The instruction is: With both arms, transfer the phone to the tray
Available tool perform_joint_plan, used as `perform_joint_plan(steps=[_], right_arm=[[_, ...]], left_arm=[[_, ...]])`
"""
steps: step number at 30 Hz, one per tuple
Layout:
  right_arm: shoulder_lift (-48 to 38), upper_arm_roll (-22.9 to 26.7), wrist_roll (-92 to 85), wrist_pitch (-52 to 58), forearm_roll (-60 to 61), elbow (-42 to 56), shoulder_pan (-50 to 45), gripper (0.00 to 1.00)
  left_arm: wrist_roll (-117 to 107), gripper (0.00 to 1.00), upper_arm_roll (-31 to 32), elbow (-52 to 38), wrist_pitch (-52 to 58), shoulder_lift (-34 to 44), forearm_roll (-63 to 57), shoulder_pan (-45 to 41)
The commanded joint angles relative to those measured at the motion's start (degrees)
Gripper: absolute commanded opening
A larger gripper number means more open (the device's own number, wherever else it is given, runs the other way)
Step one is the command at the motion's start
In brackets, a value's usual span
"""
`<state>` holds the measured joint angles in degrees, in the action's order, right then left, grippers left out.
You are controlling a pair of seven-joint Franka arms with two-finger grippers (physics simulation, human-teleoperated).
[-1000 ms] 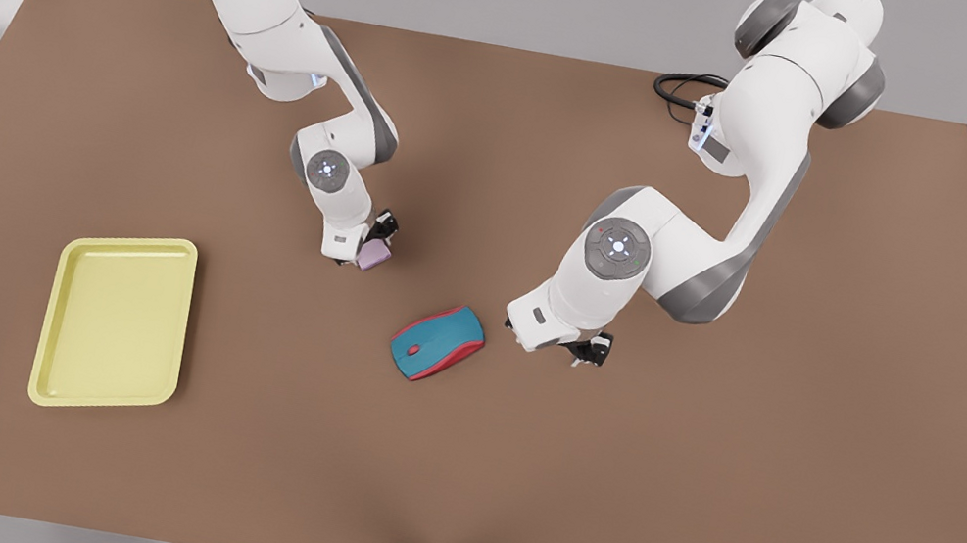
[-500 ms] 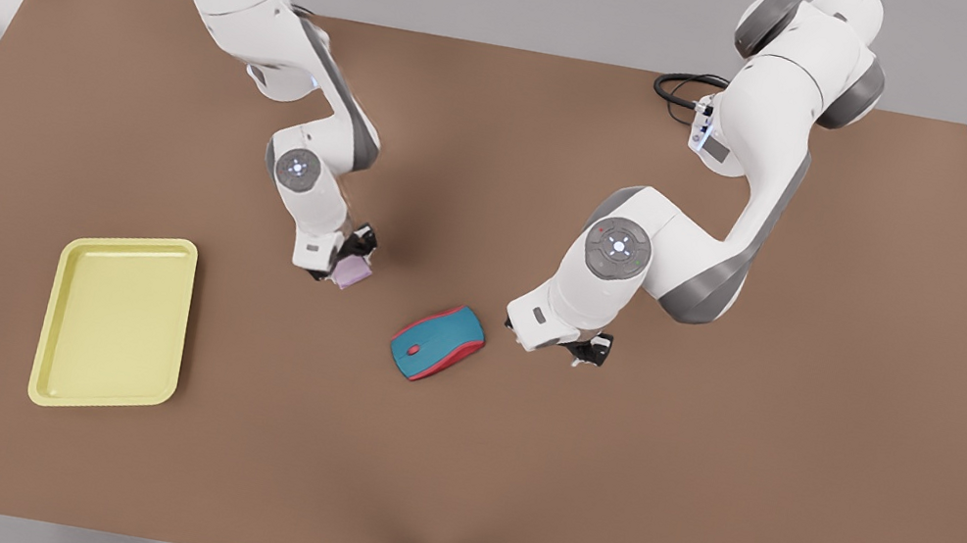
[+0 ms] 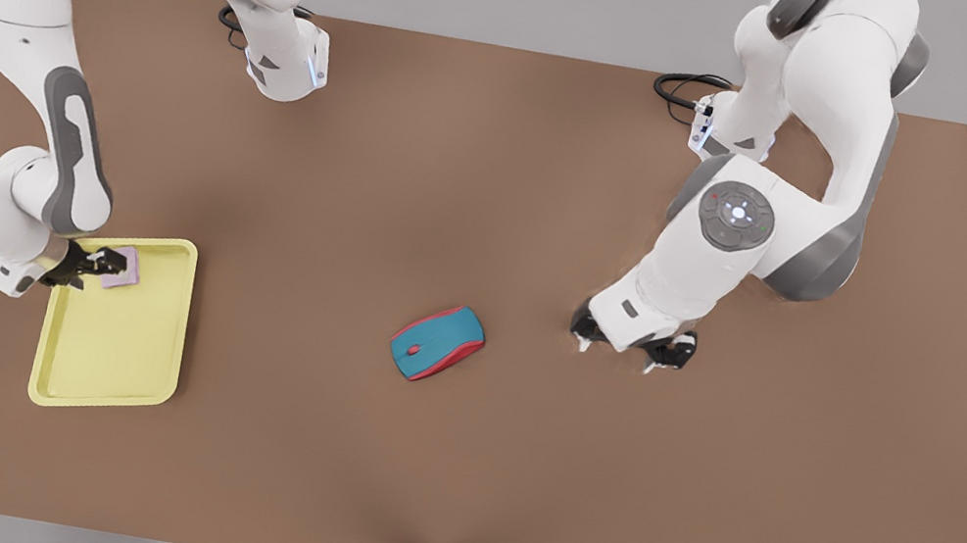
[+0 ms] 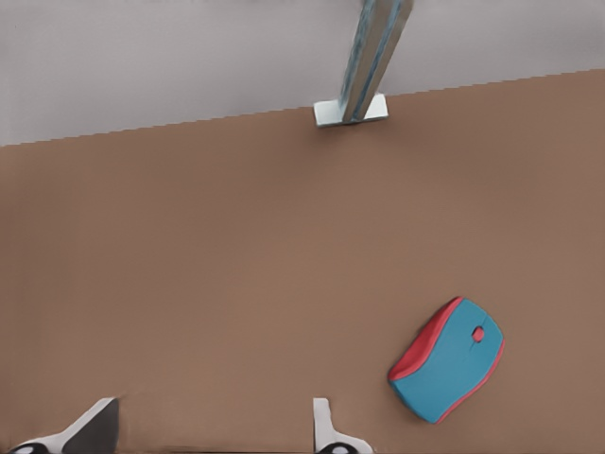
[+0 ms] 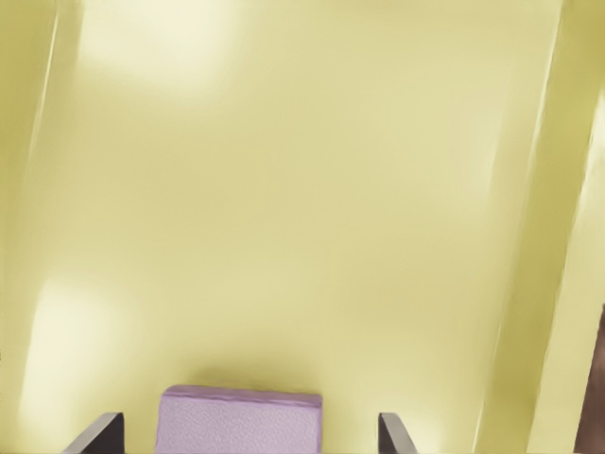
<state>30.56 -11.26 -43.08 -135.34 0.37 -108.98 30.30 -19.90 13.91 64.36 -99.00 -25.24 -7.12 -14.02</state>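
Pale yellow fills the right wrist view: the flat rectangular pale yellow tray with a low raised rim (image 5: 284,236) lies directly under the right gripper (image 5: 246,430). The small pale pink-lilac slab of a phone (image 5: 241,421) is seen between that gripper's fingers (image 5: 99,433). The fingers are spread apart, and a gap is left on each side of the phone, so nothing is clamped.

In the front view, the phone (image 3: 122,268) is found inside the tray (image 3: 122,347), near the middle of its far end, just beside the right gripper (image 3: 87,261). The placing step is judged all but finished. What the next move calls for is a straight lift of the right gripper, so that the phone is not nudged.

The left gripper (image 3: 630,345) is held waiting well above the brown table (image 3: 702,499), at the front view's right. Its fingers (image 4: 326,430) are apart and nothing is held between them. The teal and red computer mouse (image 4: 447,372) is shown near it by the left wrist view.

The gaps beside the phone are shown by the right wrist view; the phone's place within the tray is given by the front view.
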Motion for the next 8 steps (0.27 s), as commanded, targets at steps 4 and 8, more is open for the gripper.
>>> perform_joint_plan(steps=[4, 8], right_arm=[[-13.7, -0.4, 28.8, 34.6, -3.3, 16.4, -16.5, 1.0], [-21.2, 7.8, 49.1, 43.8, -5.3, 26.3, -29.1, 1.0]], left_arm=[[22.0, 1.0, -1.8, 2.3, 20.4, 6.9, 4.0, 7.3], [22.0, 1.0, -2.1, 3.2, 20.1, 7.1, 4.0, 7.4]])
